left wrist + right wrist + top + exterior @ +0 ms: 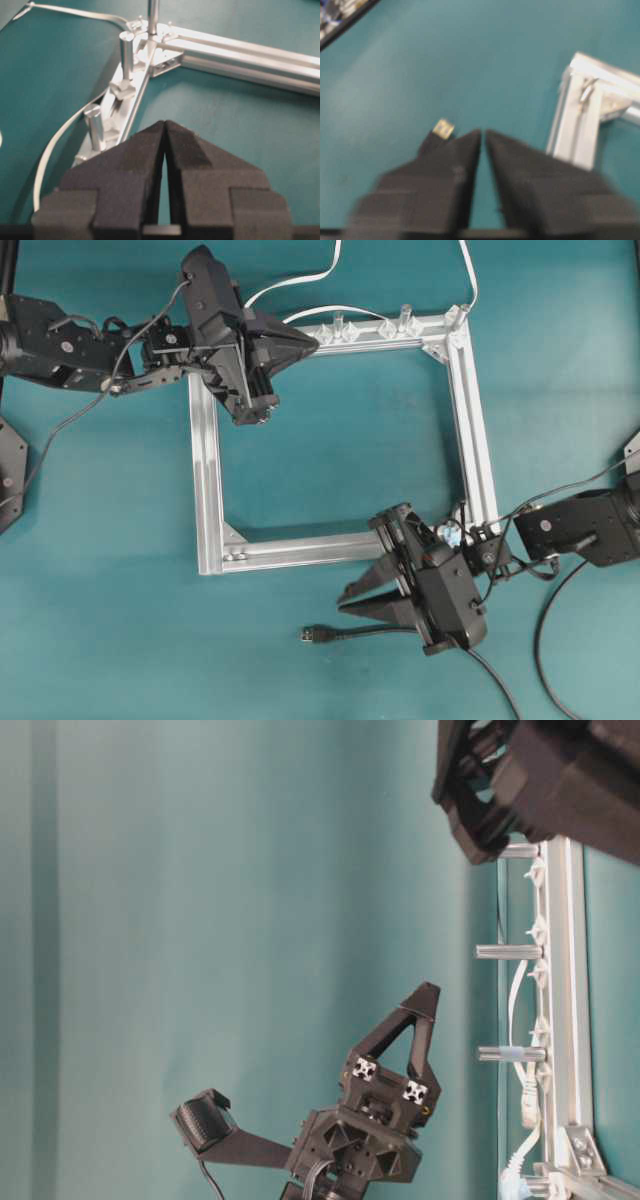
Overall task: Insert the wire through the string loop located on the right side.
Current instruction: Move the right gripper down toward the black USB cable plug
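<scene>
The wire [400, 632] lies on the teal table below the silver frame [205, 470]. Its small plug [308, 634] points left. My right gripper [342, 602] hovers just above the wire and points left, its fingers a narrow slit apart with nothing between them. In the right wrist view the plug [442, 129] shows just left of the left finger. The string loop [461, 512] is a thin dark strand on the frame's right rail with a pale-blue bit below it, partly hidden by my right wrist. My left gripper [312, 343] is shut and empty over the frame's top rail.
A white cable [300, 280] runs behind the top rail. Clear clips [350, 330] and short posts [126, 55] stand on that rail. The frame's lower left corner [590, 100] shows to the right of my right fingers. Black arm leads [545, 640] trail at the lower right.
</scene>
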Motion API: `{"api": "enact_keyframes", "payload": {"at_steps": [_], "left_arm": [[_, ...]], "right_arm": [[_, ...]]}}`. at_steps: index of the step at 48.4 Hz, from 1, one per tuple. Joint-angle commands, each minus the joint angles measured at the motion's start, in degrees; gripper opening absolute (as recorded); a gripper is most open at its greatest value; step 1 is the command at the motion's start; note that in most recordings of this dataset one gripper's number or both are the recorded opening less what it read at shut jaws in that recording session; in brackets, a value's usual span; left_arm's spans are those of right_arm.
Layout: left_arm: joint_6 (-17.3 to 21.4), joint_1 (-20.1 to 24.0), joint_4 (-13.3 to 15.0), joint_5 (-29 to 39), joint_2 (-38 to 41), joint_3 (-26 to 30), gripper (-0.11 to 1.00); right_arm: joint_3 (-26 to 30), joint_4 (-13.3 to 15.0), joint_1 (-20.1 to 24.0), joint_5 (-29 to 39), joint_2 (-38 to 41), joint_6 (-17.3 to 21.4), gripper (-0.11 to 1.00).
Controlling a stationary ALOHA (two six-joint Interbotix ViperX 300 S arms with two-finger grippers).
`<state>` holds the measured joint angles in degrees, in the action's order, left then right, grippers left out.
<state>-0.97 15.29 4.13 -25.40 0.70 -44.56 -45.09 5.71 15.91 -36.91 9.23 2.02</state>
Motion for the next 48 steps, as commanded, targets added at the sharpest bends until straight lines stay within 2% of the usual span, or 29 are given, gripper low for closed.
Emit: {"api": "enact_keyframes", "payload": {"at_steps": [1, 4, 8, 15, 18, 21, 24, 31, 34, 40, 48], "left_arm": [[-1.14, -0.09, -0.18, -0.09, -1.49, 0.70, 0.01], [-1.23, -0.09, -0.18, 0.09, -1.49, 0.79, 0.02], [-1.23, -0.09, -0.18, 0.97, -1.58, 0.88, 0.18], [-1.14, -0.09, -0.18, 3.69, -2.11, 1.05, 0.61], [-1.05, -0.09, -0.26, 4.39, -2.46, 0.97, 0.73], [-0.97, -0.09, -0.26, 4.57, -2.72, 0.79, 0.71], [-0.88, -0.09, -0.26, 4.57, -2.81, 0.79, 0.70], [-0.79, -0.09, -0.35, 4.57, -2.55, 0.62, 0.70], [-0.70, -0.09, -0.35, 4.57, -2.37, 0.53, 0.70], [-0.62, -0.09, -0.35, 4.57, -1.85, 0.18, 0.70], [-0.70, 0.00, -0.35, 4.57, -0.70, 0.09, 0.70]], "right_arm": [[1.32, -0.35, 0.18, -0.18, -1.85, 1.32, 0.43], [1.41, -0.53, 0.26, -0.18, -1.85, 2.55, 0.63], [1.58, -0.88, 0.26, -0.18, -1.85, 3.60, 0.84], [1.58, -2.11, 0.35, -0.09, -1.85, 3.78, 0.84], [1.49, -2.72, 0.44, -0.09, -1.85, 3.78, 0.84], [1.32, -3.87, 0.53, 0.00, -1.85, 3.78, 0.84], [1.23, -6.15, 0.88, -0.09, -1.85, 3.78, 0.84], [1.05, -15.29, 3.08, -0.88, -1.76, 3.08, 0.84], [0.97, -18.37, 4.39, -1.85, -1.76, 2.20, 0.84], [1.05, -24.96, 7.38, -2.90, -1.14, -1.14, 0.83], [1.76, -36.30, 10.72, -4.83, 0.00, -8.26, 0.84]]}}
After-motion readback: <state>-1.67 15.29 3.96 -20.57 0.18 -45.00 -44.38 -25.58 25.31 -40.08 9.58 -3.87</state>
